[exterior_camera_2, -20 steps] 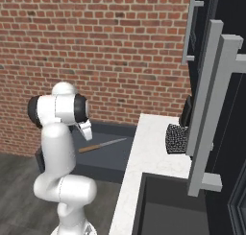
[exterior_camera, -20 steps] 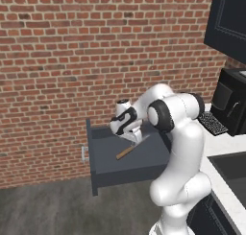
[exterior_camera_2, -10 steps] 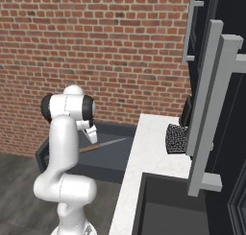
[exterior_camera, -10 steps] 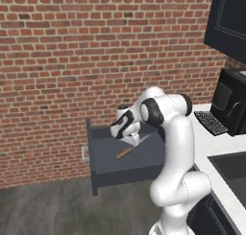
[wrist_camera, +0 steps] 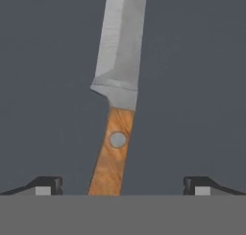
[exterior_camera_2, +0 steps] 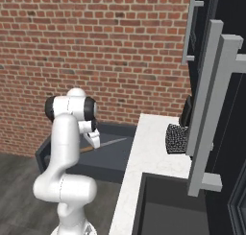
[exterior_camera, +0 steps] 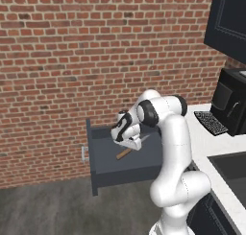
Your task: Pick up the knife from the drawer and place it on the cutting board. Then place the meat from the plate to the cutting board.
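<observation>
End effector (wrist_camera: pixel 122 186) spread wide over the open drawer (exterior_camera: pixel 103 164), pinching nothing. Knife (wrist_camera: pixel 117 99) lies flat directly below, wooden handle between the fingertips (wrist_camera: pixel 47 185), blade pointing ahead. Likely light, stiff, blade slippery; grip mid-handle near the rivet.

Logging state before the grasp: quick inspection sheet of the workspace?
Surface: drawer pulled open, dark floor bare around the knife.
Job's things: knife flat in the drawer, wooden handle toward the hand, blade pointing away.
Clutter: nothing seen in the drawer.
Hand: hand open over the handle, fingertips apart on either side, no contact.
Cables: nothing seen.
Surroundings: brick wall, white counter, sink, dark cabinets.
</observation>
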Controlling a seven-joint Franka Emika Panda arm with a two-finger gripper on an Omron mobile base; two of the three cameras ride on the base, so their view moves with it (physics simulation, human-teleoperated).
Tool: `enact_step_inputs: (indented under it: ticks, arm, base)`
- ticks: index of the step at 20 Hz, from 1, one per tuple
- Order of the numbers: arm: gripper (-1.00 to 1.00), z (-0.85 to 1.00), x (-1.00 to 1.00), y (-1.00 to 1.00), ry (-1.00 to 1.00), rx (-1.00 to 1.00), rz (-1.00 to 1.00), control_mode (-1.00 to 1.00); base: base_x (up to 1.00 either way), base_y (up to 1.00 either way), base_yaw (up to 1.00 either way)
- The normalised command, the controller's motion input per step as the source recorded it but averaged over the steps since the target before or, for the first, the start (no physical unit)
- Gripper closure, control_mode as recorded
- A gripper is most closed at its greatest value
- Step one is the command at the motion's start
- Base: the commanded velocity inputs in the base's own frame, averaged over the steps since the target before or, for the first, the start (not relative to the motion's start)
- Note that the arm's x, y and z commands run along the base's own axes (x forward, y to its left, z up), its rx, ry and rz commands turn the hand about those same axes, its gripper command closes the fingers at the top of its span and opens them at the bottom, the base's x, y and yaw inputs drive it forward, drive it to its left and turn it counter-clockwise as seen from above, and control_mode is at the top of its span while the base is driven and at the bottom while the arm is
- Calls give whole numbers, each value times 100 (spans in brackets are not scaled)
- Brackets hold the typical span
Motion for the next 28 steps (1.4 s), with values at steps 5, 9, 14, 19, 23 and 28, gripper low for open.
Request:
enact_step_inputs:
  ticks: [5,9,14,19,23,28]
  arm:
    - [-100,-1,-18,-24,0,0,0,-100]
    - [-100,0,14,0,0,0,0,-100]
    - [-100,0,33,6,0,0,0,-100]
    - [-100,-3,14,3,0,0,0,-100]
    - [-100,-38,0,-1,0,0,0,-100]
    - [-100,-36,0,0,0,0,0,-100]
  base:
    - [0,0,0]
    - [0,0,0]
    - [0,0,0]
    - [0,0,0]
    - [0,0,0]
    - [0,0,0]
